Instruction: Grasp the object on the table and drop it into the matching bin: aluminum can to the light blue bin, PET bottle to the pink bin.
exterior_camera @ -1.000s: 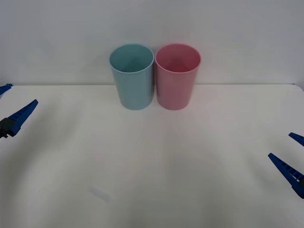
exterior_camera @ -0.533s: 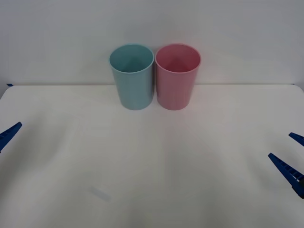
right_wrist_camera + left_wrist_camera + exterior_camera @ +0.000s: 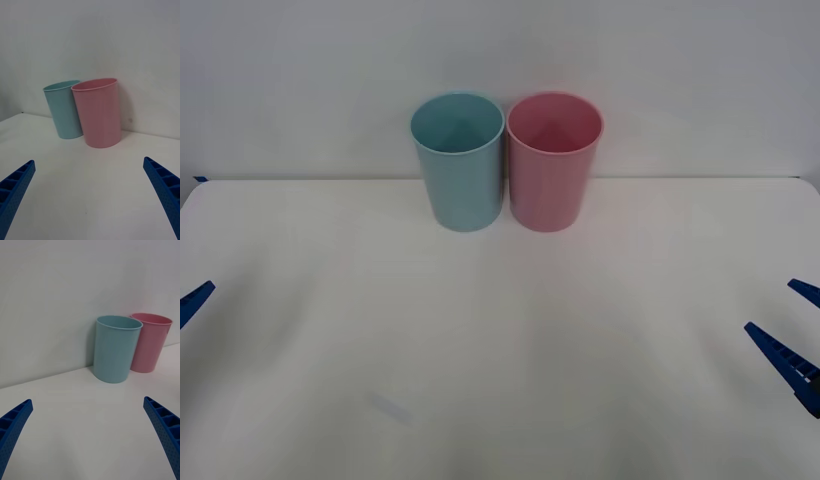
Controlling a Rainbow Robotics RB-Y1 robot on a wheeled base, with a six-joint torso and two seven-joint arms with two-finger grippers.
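Looks like a lab test bench, not a home or shop. Plain white table (image 3: 500, 340) pushed against a bare white wall (image 3: 500, 60), no decor or clutter. Just two plastic bins side by side at the back: light blue bin (image 3: 459, 160), pink bin (image 3: 553, 160). Blue ribbed robot fingers (image 3: 165, 191) at the edges.

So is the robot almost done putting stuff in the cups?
It looks near the end. No can lies on the table, so it may already be inside a bin; the pictures can't confirm. Nothing is in hand: the left gripper and right gripper are open. The light blue bin and pink bin stand upright together.
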